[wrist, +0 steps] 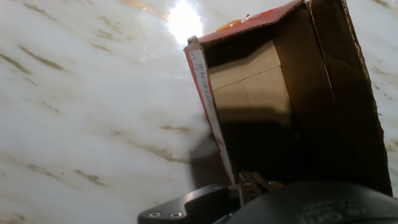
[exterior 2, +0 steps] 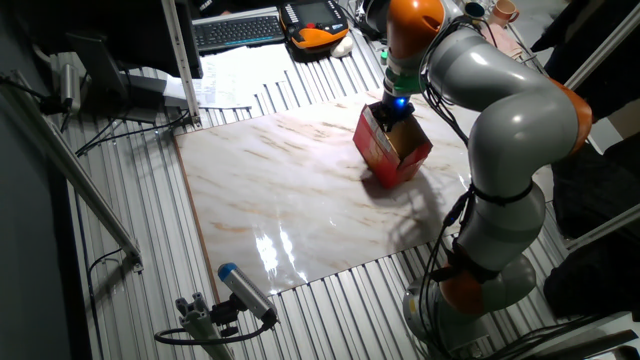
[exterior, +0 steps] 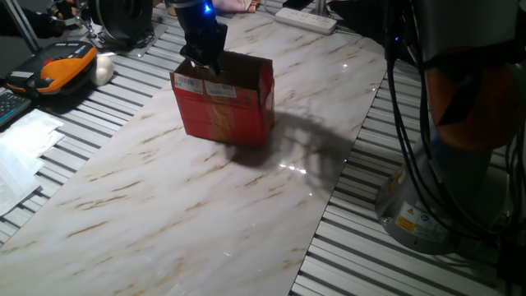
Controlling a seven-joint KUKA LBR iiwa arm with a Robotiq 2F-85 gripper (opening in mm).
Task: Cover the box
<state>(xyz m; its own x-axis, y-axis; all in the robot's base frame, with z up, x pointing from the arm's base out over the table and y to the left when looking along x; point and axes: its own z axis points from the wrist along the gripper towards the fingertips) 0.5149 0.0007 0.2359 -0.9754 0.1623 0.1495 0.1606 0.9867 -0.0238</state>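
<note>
The red box (exterior: 226,111) stands upright on the marble tabletop (exterior: 164,205), with white labels along its top edge and its top open. It also shows in the other fixed view (exterior 2: 385,152). In the hand view I look down into its brown inside (wrist: 249,81). My black gripper (exterior: 205,59) sits at the box's top rim at the far left side, also seen in the other fixed view (exterior 2: 393,112). In the hand view the gripper (wrist: 249,183) meets the box's red wall edge. The fingers are mostly hidden, but they are fully shut.
A white power strip (exterior: 306,20) lies at the far table edge. An orange device (exterior: 66,64), a white object (exterior: 103,70) and papers (exterior: 20,148) lie on the slatted surface to the left. My arm's base (exterior: 427,205) and cables stand to the right. A keyboard (exterior 2: 235,30) lies behind.
</note>
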